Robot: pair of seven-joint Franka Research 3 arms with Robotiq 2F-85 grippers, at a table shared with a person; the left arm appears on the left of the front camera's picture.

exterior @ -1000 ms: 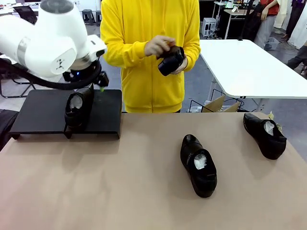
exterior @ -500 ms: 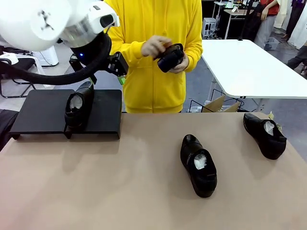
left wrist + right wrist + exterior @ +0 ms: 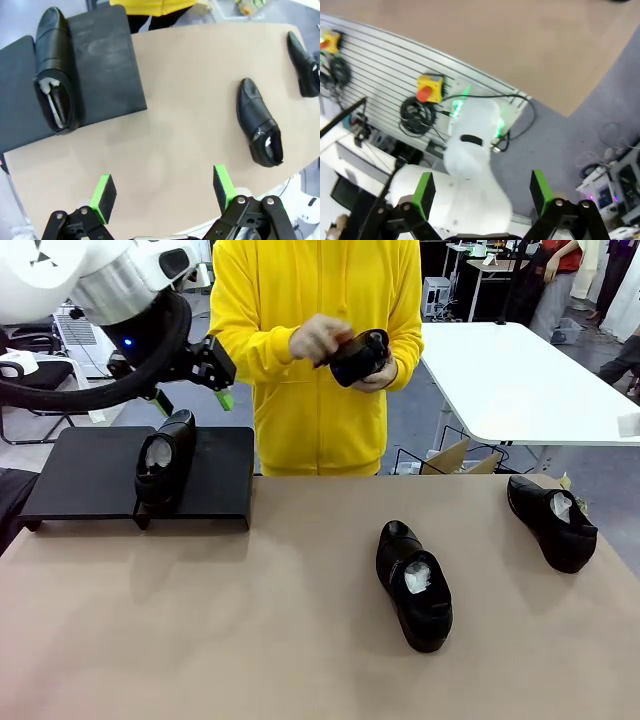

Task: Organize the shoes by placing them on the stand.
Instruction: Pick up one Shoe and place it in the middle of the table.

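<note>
While holding left hand (image 3: 163, 189) and right hand (image 3: 482, 190) wide open, empty, overlooks glossy black shoe (image 3: 163, 465) on stand (image 3: 80, 475), two shoes (image 3: 413, 585) (image 3: 551, 522) on desk (image 3: 250, 630).

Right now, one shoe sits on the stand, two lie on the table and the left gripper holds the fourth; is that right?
No: the front view shows the person's hands holding the fourth shoe; the left gripper is open and empty. One shoe sits on the stand and two shoes lie on the table.
</note>
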